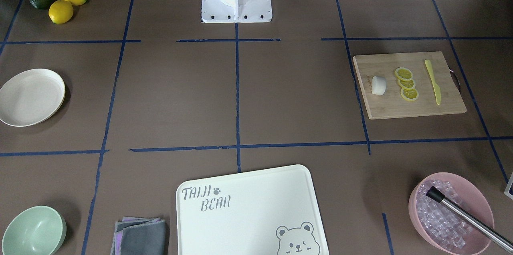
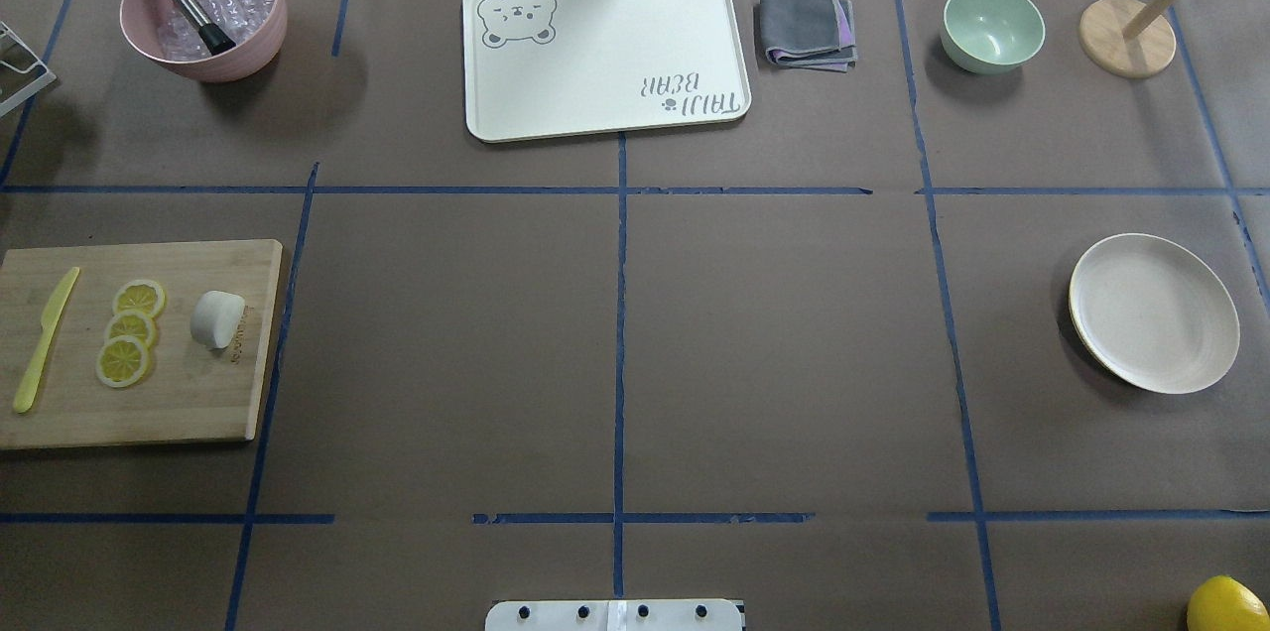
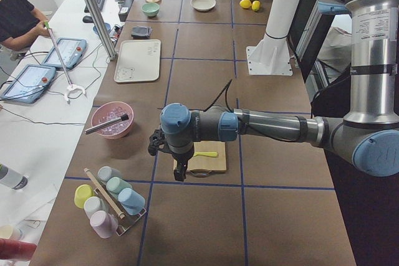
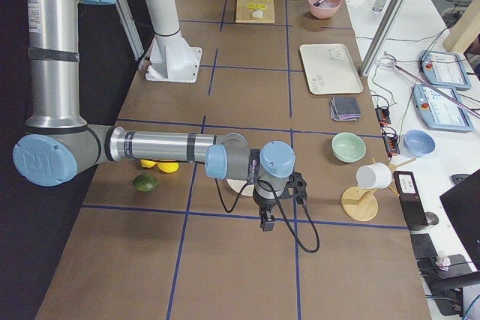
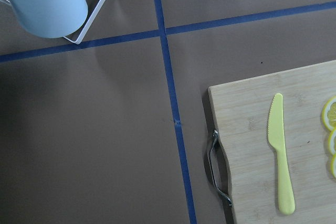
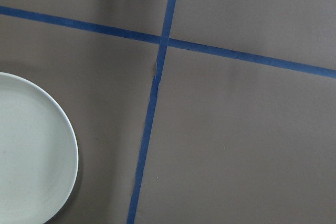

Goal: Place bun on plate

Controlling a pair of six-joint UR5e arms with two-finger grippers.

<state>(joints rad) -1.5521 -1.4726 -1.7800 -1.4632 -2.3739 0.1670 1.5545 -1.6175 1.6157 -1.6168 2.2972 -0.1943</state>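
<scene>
The white bun (image 1: 378,85) (image 2: 217,318) lies on a bamboo cutting board (image 2: 189,403), beside lemon slices (image 2: 130,328). The cream plate (image 1: 31,96) (image 2: 1154,312) sits empty at the table's opposite end, and its edge shows in the right wrist view (image 6: 31,150). My left gripper (image 3: 179,172) hangs above the board's outer end, away from the bun; I cannot tell whether it is open or shut. My right gripper (image 4: 266,222) hovers just beyond the plate, and its state cannot be told either. Neither wrist view shows fingers.
A yellow knife (image 2: 43,338) lies on the board. A pink bowl of ice (image 2: 203,11), a bear-print tray (image 2: 605,51), a grey cloth (image 2: 806,24) and a mint bowl (image 2: 992,26) line the far edge. Lemons and a lime (image 1: 60,2) sit near the plate. A cup rack (image 3: 109,200) stands beyond the board.
</scene>
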